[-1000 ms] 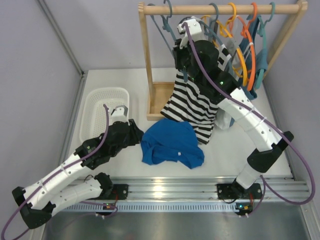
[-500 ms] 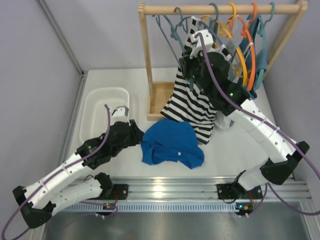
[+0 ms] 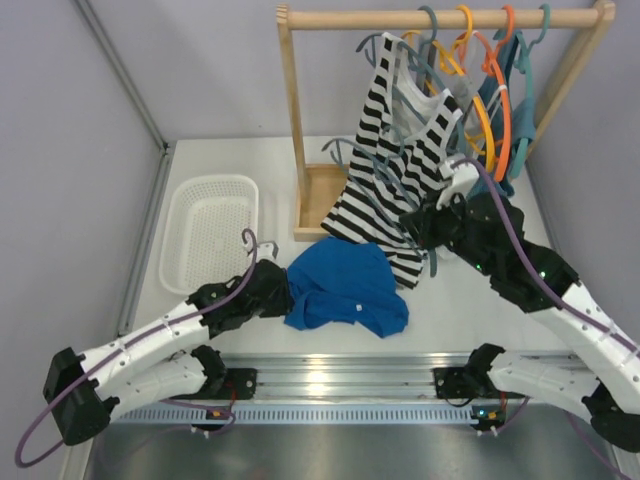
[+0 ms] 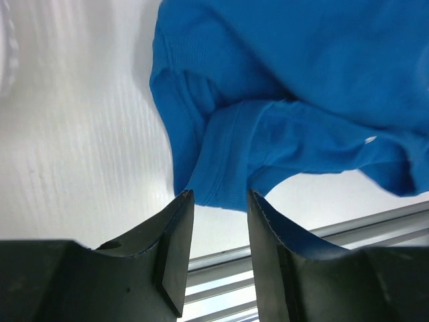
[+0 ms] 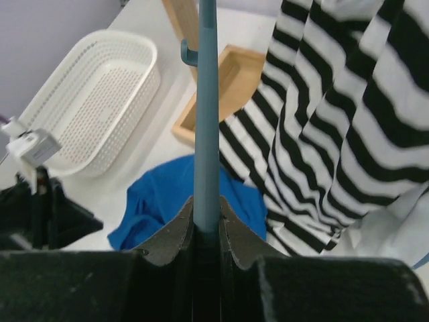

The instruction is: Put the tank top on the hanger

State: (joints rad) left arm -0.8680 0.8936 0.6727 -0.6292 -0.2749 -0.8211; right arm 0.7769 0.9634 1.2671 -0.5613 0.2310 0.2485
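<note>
The blue tank top (image 3: 345, 288) lies crumpled on the table near the front edge. My left gripper (image 3: 284, 297) is low at its left side. In the left wrist view its jaws (image 4: 218, 196) stand open, and the tank top's (image 4: 281, 87) folded hem reaches just between the fingertips. My right gripper (image 3: 418, 226) hovers in front of the striped top and is shut on the slate-blue hanger (image 5: 206, 114). The hanger's bar runs straight out from the right gripper (image 5: 206, 218), with its hook (image 5: 187, 54) at the far end above the tank top (image 5: 167, 194).
A black-and-white striped top (image 3: 395, 175) hangs from the wooden rack (image 3: 293, 120) at the back, beside yellow and orange hangers (image 3: 485, 100) and a teal top (image 3: 520, 80). A white basket (image 3: 182, 215) stands at the left. An aluminium rail (image 3: 340, 376) borders the front.
My right arm has come down from the rack rail, bringing the hanger low in front of the striped top. My left gripper has dropped lower to the tank top's left edge and opened a little.
</note>
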